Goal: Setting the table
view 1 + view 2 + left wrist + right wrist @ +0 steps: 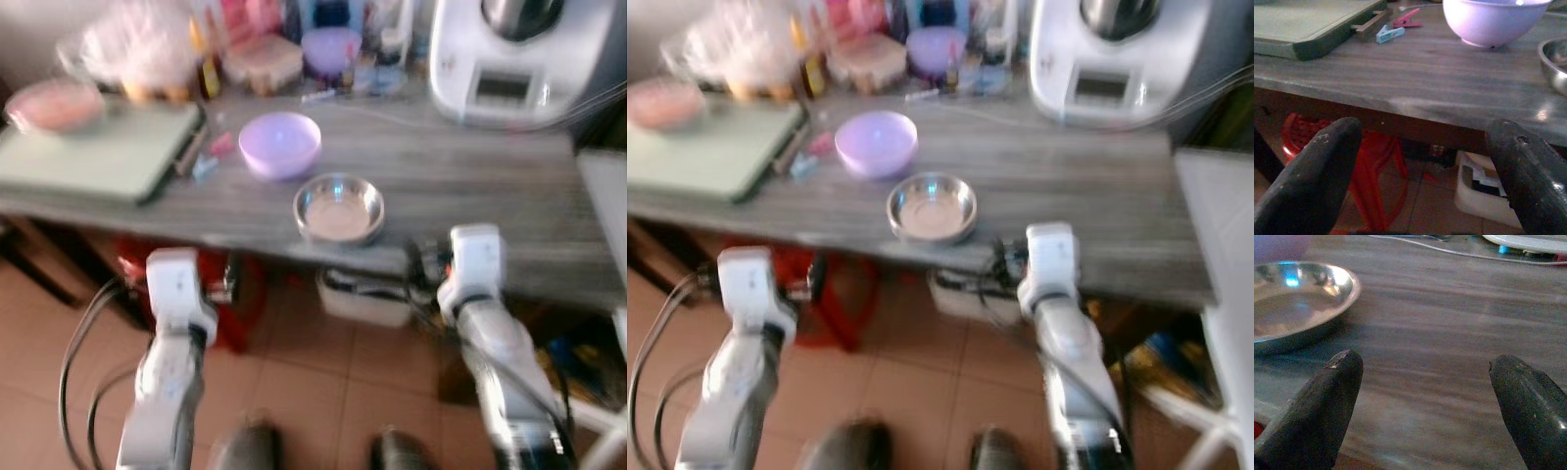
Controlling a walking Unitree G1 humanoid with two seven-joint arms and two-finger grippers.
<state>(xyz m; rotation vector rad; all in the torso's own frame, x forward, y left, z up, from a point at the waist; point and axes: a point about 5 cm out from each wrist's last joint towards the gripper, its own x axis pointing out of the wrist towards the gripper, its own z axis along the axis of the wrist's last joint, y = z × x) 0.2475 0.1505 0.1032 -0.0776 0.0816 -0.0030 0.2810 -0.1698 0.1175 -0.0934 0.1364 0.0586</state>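
A lilac plastic bowl [280, 144] stands on the grey wooden table [470, 186], a little back from the front edge. Just in front of it, near the edge, sits an empty steel bowl [339, 208]. My left gripper [1425, 142] is open, held a little above and before the table's edge, with the lilac bowl [1493, 22] ahead of it. My right gripper [1425, 367] is open and empty, low over the tabletop beside the steel bowl [1298, 303]. Both silver arms, left [174, 323] and right [485, 313], reach up toward the table's front.
A green tray [108, 152] lies at the table's left with a pink dish [54, 106] behind it. A white kitchen machine [519, 59] and several containers line the back. Two clothes pegs [1390, 33] lie by the tray. Under the table stand a red stool [1376, 161] and a white box [367, 294].
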